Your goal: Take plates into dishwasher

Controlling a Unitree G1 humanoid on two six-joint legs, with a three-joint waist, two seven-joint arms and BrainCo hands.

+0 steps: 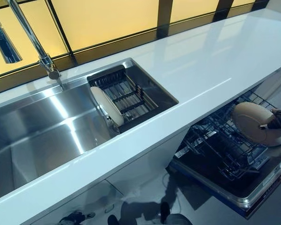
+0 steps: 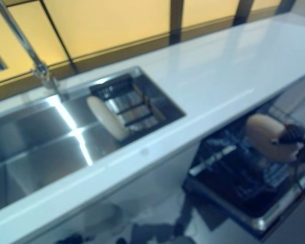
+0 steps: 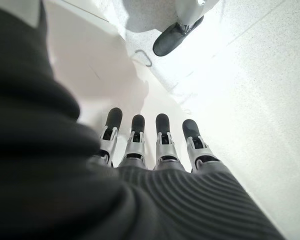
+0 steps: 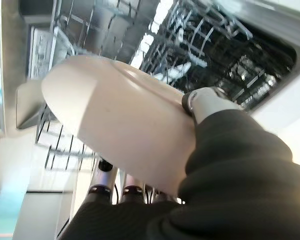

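Right hand pinches beige plate by its rim over dishwasher rack; stiff, smooth, breakable, likely slippery. Left hand hangs empty, fingers straight. Second plate waits in sink.

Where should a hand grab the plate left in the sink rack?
Likely its upper rim: the plate stands on edge in the rack, so only the top edge is free. Come from above, thumb on one face, fingers on the other. The sink side looks more open.
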